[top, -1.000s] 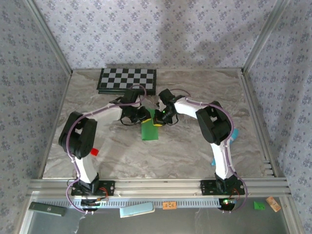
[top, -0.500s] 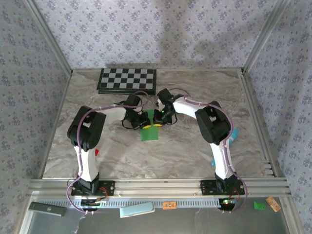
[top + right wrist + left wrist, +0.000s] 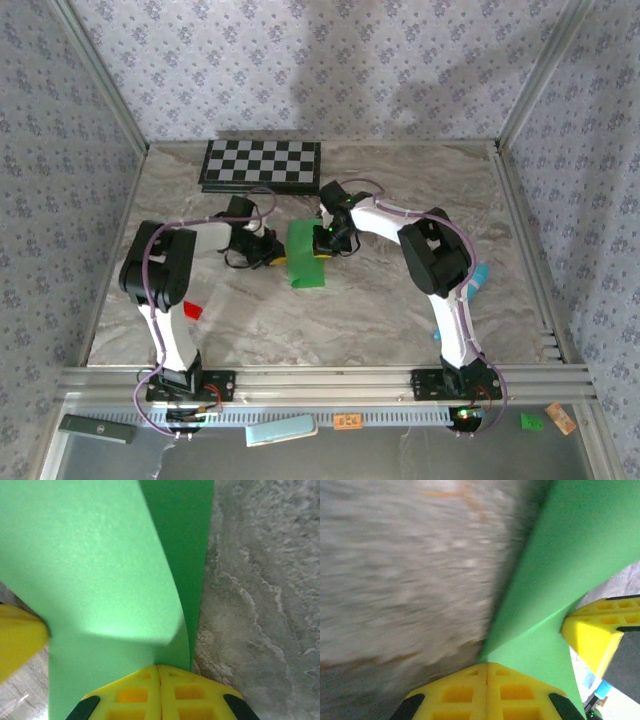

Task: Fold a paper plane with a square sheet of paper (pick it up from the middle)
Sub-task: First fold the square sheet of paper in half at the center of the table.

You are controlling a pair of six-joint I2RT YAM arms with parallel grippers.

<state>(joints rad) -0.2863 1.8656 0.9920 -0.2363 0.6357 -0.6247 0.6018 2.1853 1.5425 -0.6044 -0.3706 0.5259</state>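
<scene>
The square sheet of paper point(image 3: 304, 257) is bright green and lies folded in a tall strip at mid-table. My left gripper point(image 3: 276, 257) is at its left edge and my right gripper point(image 3: 322, 248) at its right edge. In the left wrist view the yellow fingers point(image 3: 515, 692) meet with no gap, and the sheet point(image 3: 570, 555) rises from their tip point(image 3: 487, 664) along a crease. In the right wrist view the right gripper point(image 3: 159, 666) is shut too, with a curved flap of the sheet point(image 3: 95, 565) coming out of its tip. No paper plane shape is formed.
A black-and-white checkerboard point(image 3: 262, 165) lies at the back, just beyond the sheet. A small red block point(image 3: 192, 310) sits by the left arm and a teal marker point(image 3: 478, 277) by the right arm. Metal frame posts and patterned walls bound the marble table point(image 3: 380, 310).
My left gripper has closed and slid left to the sheet's left edge. More of the green sheet now shows, reaching farther toward the checkerboard. The right gripper stayed put, shut.
</scene>
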